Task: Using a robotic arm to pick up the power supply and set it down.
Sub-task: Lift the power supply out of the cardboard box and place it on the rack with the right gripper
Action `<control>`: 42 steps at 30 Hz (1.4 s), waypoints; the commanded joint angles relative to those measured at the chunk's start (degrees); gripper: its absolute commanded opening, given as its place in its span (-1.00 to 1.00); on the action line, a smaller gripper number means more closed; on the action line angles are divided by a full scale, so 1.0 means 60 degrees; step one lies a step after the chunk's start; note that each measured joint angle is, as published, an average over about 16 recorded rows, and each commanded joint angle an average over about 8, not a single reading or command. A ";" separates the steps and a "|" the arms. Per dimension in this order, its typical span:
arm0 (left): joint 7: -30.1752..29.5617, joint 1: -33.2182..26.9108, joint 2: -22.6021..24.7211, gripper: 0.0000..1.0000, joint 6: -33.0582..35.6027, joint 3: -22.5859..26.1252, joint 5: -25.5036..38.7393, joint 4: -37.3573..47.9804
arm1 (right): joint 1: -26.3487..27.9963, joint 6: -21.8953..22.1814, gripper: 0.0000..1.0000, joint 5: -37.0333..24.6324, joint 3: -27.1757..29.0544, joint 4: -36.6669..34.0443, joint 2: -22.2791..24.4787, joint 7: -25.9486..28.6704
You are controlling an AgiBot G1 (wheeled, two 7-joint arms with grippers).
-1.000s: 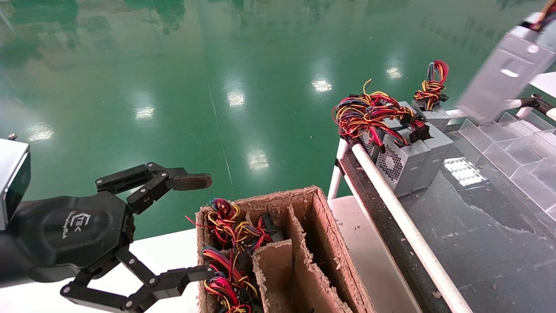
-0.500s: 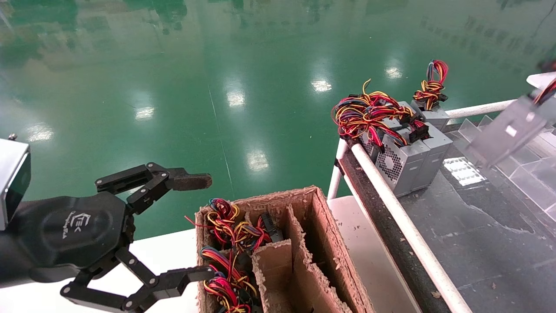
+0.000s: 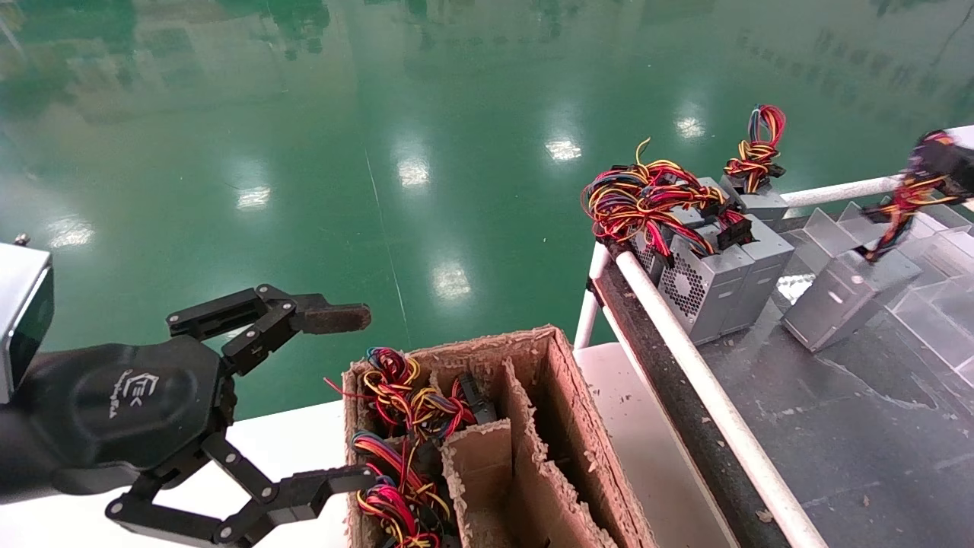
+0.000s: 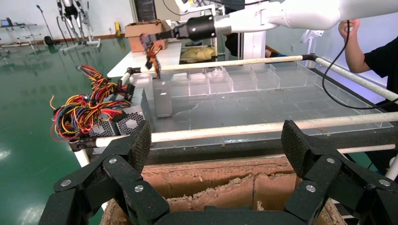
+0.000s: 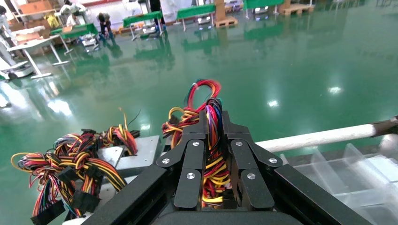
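A grey power supply hangs tilted at the right of the head view. Its lower end is at or just above the dark table top. The robotic arm's right gripper is shut on its tied wire bundle, the fingers pinching the red, yellow and orange wires. The left wrist view shows that gripper, its white forearm and the hanging power supply from afar. My left gripper hovers open and empty at the lower left, beside the cardboard box.
Several more power supplies with tangled wires stand at the table's far-left corner. A white rail edges the table. Clear plastic dividers lie just right of the hanging unit. The cardboard box holds wire bundles in its left compartments.
The power supply has swung down and leftward from the upper right corner to the table top, right gripper still holding its wires. The left gripper has not moved.
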 commanded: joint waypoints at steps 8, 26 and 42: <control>0.0000 0.0000 0.0000 1.00 0.0000 0.0001 -0.0001 0.0000 | 0.0631 -0.0323 -1.00 -0.0538 -0.0395 -0.0826 -0.0271 -0.0124; 0.0001 -0.0001 -0.0001 1.00 -0.0001 0.0002 -0.0002 0.0000 | 0.1135 -0.2535 -1.00 -0.0823 -0.0666 -0.1127 -0.0278 -0.0707; 0.0002 -0.0001 -0.0001 1.00 -0.0001 0.0004 -0.0002 0.0000 | 0.1560 -0.2686 -1.00 -0.0887 -0.0709 -0.1750 -0.0453 -0.1226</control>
